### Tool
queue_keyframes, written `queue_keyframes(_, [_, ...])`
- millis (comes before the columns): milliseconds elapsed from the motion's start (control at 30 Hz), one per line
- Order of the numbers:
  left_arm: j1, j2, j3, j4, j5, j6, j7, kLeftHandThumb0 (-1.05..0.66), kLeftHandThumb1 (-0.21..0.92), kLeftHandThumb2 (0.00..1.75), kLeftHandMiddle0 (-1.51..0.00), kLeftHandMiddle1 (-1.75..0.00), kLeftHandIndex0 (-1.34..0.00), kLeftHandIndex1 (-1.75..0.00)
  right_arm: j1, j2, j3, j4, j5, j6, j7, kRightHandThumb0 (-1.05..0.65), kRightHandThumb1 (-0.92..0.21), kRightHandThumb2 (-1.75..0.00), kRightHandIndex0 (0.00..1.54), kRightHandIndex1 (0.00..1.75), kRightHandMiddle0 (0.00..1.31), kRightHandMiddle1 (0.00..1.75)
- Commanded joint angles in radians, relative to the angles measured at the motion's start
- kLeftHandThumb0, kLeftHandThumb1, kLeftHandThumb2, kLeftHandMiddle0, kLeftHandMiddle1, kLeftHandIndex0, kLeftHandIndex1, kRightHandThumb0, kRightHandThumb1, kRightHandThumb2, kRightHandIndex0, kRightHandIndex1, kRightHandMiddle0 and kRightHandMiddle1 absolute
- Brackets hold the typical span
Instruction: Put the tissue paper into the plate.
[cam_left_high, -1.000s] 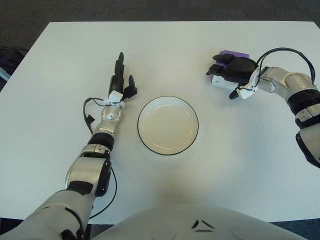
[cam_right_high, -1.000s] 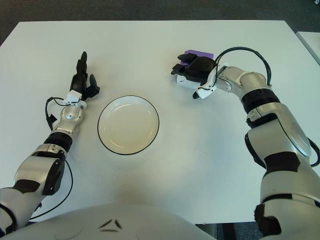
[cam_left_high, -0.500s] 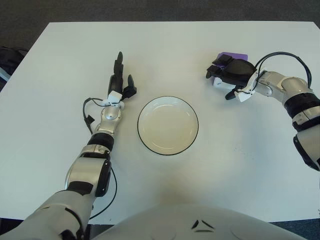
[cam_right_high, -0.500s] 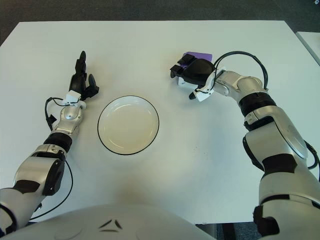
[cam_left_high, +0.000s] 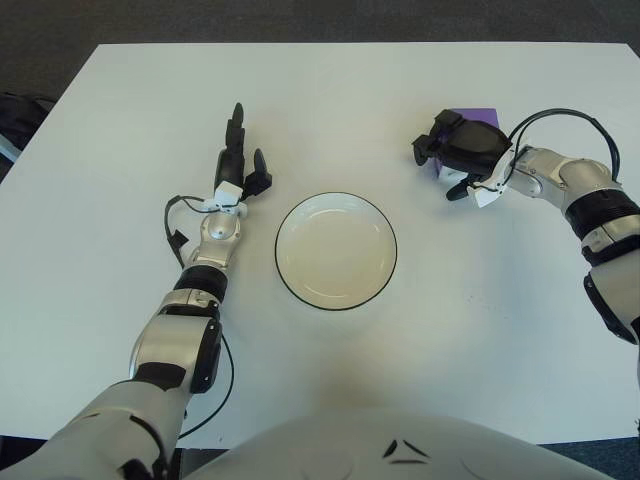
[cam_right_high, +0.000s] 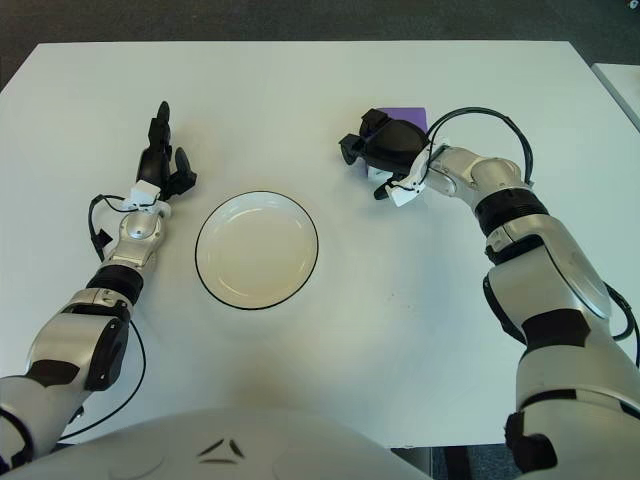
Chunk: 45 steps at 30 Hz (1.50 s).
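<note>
A purple tissue pack (cam_left_high: 481, 116) lies at the back right of the white table. My right hand (cam_left_high: 456, 152) sits over it with black fingers curled around it, so only its purple far corner and part of its white near side show. The white plate (cam_left_high: 336, 250) with a thin black rim stands at the table's middle, holding nothing, about a hand's width left of and nearer than the pack. My left hand (cam_left_high: 240, 160) shows just left of the plate with fingers stretched out straight, holding nothing.
The white table (cam_left_high: 120, 120) reaches to dark floor at the back and sides. A black cable loops over my right wrist (cam_left_high: 560, 115), and another runs along my left forearm (cam_left_high: 178, 225). A dark object (cam_left_high: 15, 110) shows off the table's left edge.
My right hand has stayed over the tissue pack and curled closer around it, hiding more of the pack's white near side. The left hand and plate stayed put.
</note>
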<state>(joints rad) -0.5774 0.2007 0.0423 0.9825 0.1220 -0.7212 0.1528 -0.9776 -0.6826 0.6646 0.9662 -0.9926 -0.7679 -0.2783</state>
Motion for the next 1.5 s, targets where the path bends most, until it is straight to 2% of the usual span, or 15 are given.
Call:
queue_keyframes(0, [0.233, -0.006, 0.000, 0.119, 0.014, -0.021, 0.024, -0.90, 0.92, 1.08, -0.07, -0.02, 0.00, -0.07, 0.079, 0.012, 0.038, 0.047, -0.023, -0.016, -0.018, -0.01, -0.28, -1.27, 0.64, 1.72, 0.57, 1.46])
queue_keyframes(167, [0.232, -0.001, 0.000, 0.124, 0.014, -0.020, 0.025, -0.90, 0.92, 1.08, -0.07, -0.01, 0.00, -0.07, 0.082, 0.018, 0.046, 0.058, -0.029, -0.016, -0.057, -0.01, -0.23, -1.32, 0.68, 1.74, 0.61, 1.46])
queue_keyframes(767, [0.222, 0.009, -0.005, 0.152, 0.022, -0.017, 0.041, -0.88, 0.92, 1.08, -0.06, -0.01, 0.00, -0.07, 0.073, 0.028, 0.064, 0.099, -0.022, -0.018, -0.114, -0.01, -0.24, -1.34, 0.67, 1.75, 0.57, 1.53])
queue_keyframes(967, [0.219, 0.008, -0.005, 0.157, 0.019, -0.016, 0.043, -0.88, 0.92, 1.08, -0.07, -0.01, 0.00, -0.09, 0.073, 0.028, 0.055, 0.095, -0.010, -0.021, -0.124, -0.01, -0.23, -1.34, 0.67, 1.75, 0.60, 1.49])
queue_keyframes(1067, [0.220, 0.008, -0.006, 0.157, 0.018, -0.015, 0.041, -0.88, 0.92, 1.09, -0.07, -0.01, 0.00, -0.10, 0.057, 0.016, 0.026, 0.077, 0.023, -0.039, -0.112, -0.01, -0.24, -1.32, 0.66, 1.75, 0.61, 1.47])
queue_keyframes(1167, [0.220, 0.008, -0.006, 0.156, 0.018, -0.016, 0.038, -0.88, 0.92, 1.09, -0.07, -0.01, 0.00, -0.10, 0.022, 0.012, -0.001, 0.066, 0.043, -0.047, -0.124, -0.01, -0.27, -1.29, 0.64, 1.75, 0.57, 1.48])
queue_keyframes(1267, [0.220, 0.008, -0.007, 0.156, 0.017, -0.019, 0.037, -0.88, 0.92, 1.09, -0.06, -0.01, 0.00, -0.09, -0.014, 0.022, -0.034, 0.041, 0.054, -0.036, -0.171, -0.01, -0.35, -1.24, 0.58, 1.74, 0.46, 1.60])
queue_keyframes(1333, [0.219, 0.008, -0.007, 0.156, 0.018, -0.020, 0.037, -0.88, 0.92, 1.09, -0.06, -0.01, 0.00, -0.08, -0.025, 0.025, -0.065, 0.011, 0.067, -0.026, -0.198, -0.01, -0.46, -1.08, 0.54, 1.60, 0.37, 1.68])
queue_keyframes(1467, [0.214, 0.008, -0.010, 0.162, 0.019, -0.015, 0.035, -0.88, 0.92, 1.09, -0.06, 0.00, 0.00, -0.06, -0.006, 0.028, -0.126, -0.064, 0.072, 0.042, -0.281, -0.01, -0.65, -0.80, 0.49, 1.49, 0.29, 1.68])
